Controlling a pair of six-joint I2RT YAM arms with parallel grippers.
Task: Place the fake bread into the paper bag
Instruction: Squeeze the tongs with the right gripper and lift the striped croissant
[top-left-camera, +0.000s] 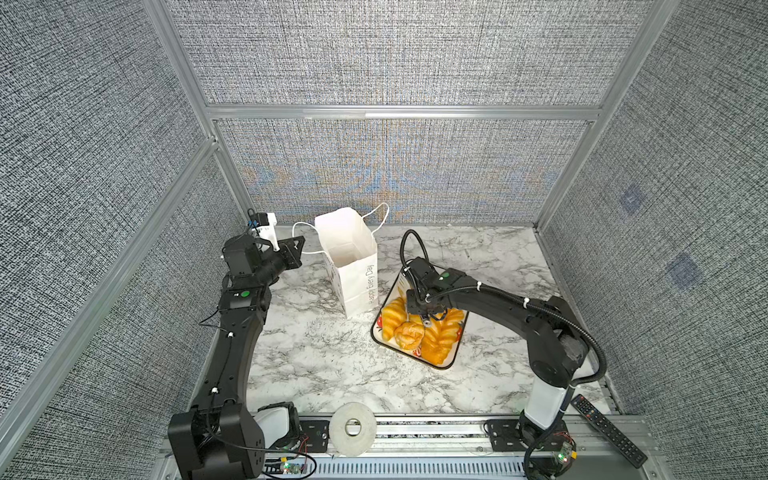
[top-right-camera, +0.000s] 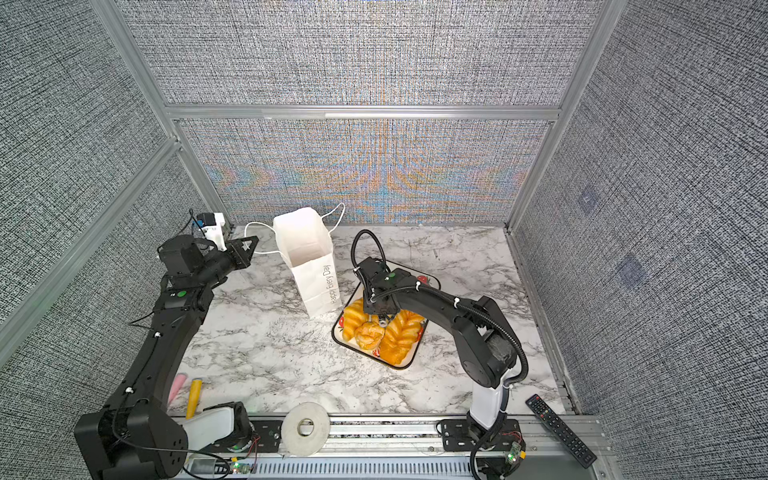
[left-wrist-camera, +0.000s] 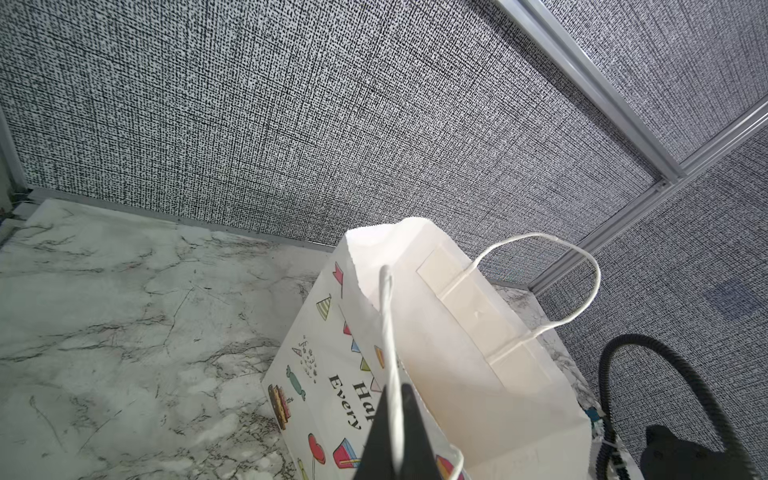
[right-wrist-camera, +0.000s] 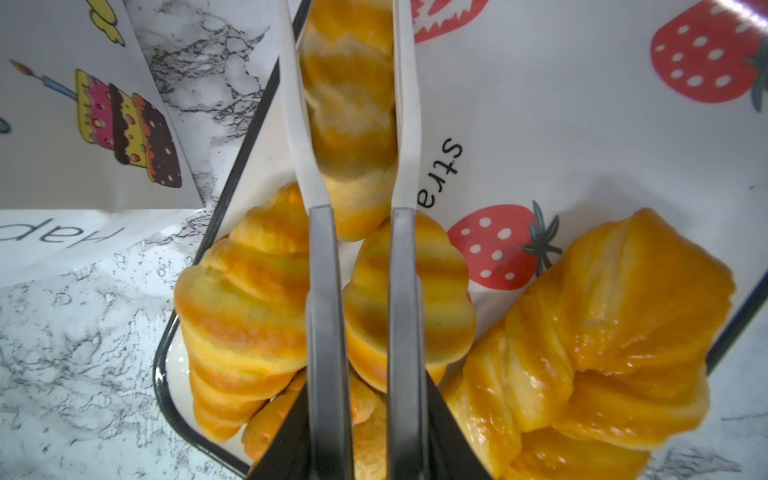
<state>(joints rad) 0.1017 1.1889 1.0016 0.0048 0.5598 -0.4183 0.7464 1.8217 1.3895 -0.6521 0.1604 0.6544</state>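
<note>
Starting at the front rail: tape roll (top-left-camera: 353, 428) & remote (top-left-camera: 606, 428), both idle, no part in the job. Mid-table, the tray (right-wrist-camera: 561, 137) carries the fake bread (top-left-camera: 440, 343); every piece we can see lies on it. Step in hand, we judge: pickup of one piece. Next move calls for a straight lift clear of the neighbours, then a carry over to the bag mouth. We note the right gripper (top-left-camera: 428, 323) down in the pile, jaws a narrow way apart & pressed on both flanks of a small roll (right-wrist-camera: 349, 124). Just beside the tray, further back, the paper bag (top-left-camera: 357, 286) stands upright, mouth open, no bread seen inside. Farthest back, the left gripper (left-wrist-camera: 395, 399) is clamped tight on one cord handle (left-wrist-camera: 388, 324), prob. steadying the bag.
</note>
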